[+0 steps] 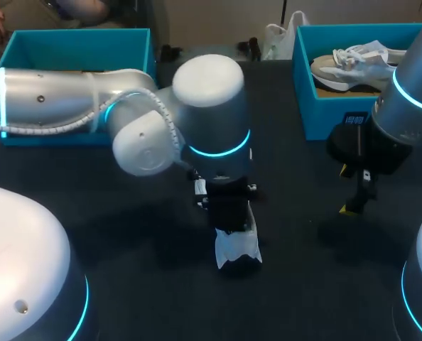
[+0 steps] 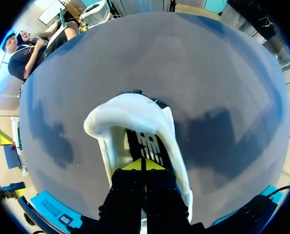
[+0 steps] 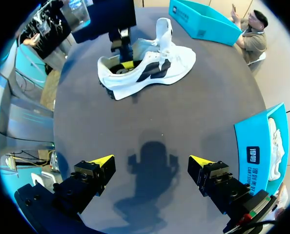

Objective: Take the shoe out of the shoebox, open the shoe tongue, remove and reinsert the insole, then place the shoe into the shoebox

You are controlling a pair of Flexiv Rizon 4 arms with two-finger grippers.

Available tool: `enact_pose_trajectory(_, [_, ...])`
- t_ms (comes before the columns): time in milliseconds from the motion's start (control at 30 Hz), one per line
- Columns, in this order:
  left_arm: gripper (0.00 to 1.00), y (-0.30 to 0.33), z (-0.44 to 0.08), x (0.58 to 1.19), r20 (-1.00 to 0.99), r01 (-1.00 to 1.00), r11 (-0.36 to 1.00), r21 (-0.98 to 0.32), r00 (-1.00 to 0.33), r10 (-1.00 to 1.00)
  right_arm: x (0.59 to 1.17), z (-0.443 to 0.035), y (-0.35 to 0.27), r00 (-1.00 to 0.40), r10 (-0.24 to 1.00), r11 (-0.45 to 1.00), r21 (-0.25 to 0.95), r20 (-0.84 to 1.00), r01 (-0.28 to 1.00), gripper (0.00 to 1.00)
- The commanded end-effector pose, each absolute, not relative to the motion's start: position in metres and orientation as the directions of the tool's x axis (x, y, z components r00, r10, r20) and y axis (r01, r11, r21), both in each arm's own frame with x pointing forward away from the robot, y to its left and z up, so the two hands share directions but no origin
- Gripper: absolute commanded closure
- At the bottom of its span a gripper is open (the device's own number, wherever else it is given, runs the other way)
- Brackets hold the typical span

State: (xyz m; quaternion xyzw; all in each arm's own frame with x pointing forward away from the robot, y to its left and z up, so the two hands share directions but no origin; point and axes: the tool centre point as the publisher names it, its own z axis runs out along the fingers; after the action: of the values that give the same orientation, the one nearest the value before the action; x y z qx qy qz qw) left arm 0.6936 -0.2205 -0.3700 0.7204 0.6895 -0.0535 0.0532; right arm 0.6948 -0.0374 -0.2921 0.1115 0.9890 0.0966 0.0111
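Surface: the dark matte table (image 1: 303,284) carries all items. My arms and grippers cast soft shadows on it.

Task item: the white sneaker (image 1: 237,249) stands upright on its sole near the middle of the table, heel toward the near edge, well apart from both boxes. The right wrist view shows dark side markings and a raised tongue.

Left arm: it enters from the left and reaches to the middle, with my left gripper (image 2: 142,165) lowered into the sneaker's heel opening. The yellow tips are pressed together and sit on or just above the insole (image 2: 147,144), which lies inside the sneaker. I cannot tell whether they pinch any part of it.

Right arm: my right gripper (image 3: 151,163) hangs above bare table on the right, with its fingers spread wide and nothing between them. Its shadow lies directly beneath it. It is well apart from the sneaker.

Boxes: one teal shoebox (image 1: 339,117) sits at the far right, just beyond my right gripper, and holds a second pale shoe (image 1: 349,64). Another teal shoebox (image 1: 76,42) sits at the far left, partly behind my left arm. Its contents are not visible.
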Motion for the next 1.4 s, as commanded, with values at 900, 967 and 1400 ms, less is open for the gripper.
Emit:
enact_pose_trajectory(900, [0.00,-0.212,-0.363,0.706,-0.062,0.990,0.136,0.044,-0.133,0.989,0.694,-0.293,-0.037,-0.975,0.223,0.957,0.193,-0.003,0.219,0.00])
enact_pose_trajectory(967, [0.00,-0.209,-0.362,0.707,-0.067,0.987,0.153,0.042,-0.150,0.986,0.694,-0.293,-0.037,-0.975,0.223,0.957,0.193,-0.003,0.219,0.00])
enact_pose_trajectory(1400, [0.00,-0.198,-0.354,0.724,-0.105,0.970,0.241,0.025,-0.237,0.966,0.694,-0.293,-0.037,-0.975,0.223,0.957,0.193,-0.003,0.219,0.00])
